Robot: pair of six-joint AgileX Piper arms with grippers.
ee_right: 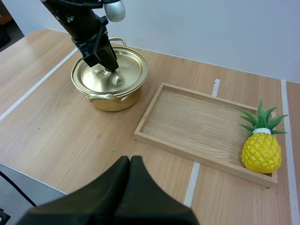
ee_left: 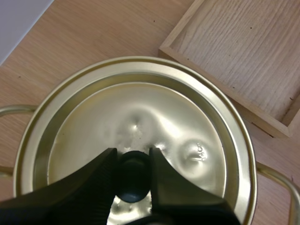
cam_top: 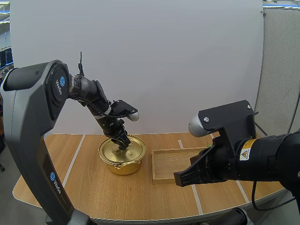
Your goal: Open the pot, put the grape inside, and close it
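Left pincer [ee_left: 132,161] pinches lid knob [ee_left: 133,185], about to let go, lid [ee_left: 140,108] back on gold pot [cam_top: 123,166] | right pincer [ee_right: 130,161] pressed together, hangs clear over tabletop [ee_right: 70,140] | toy pineapple [ee_right: 261,152] lies in wooden tray [ee_right: 197,122] corner

Left jaws low, in a pinch; right jaws together.

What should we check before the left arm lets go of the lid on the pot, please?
1. Left jaws on the knob: ok, one at each side, pinching it.
2. Lid seated on the pot: ok, closed.
3. Right jaws clear of the pot: ok, shut, on the near side of the tray.
4. Grape located: not ok; the fruit in the tray is a pineapple.
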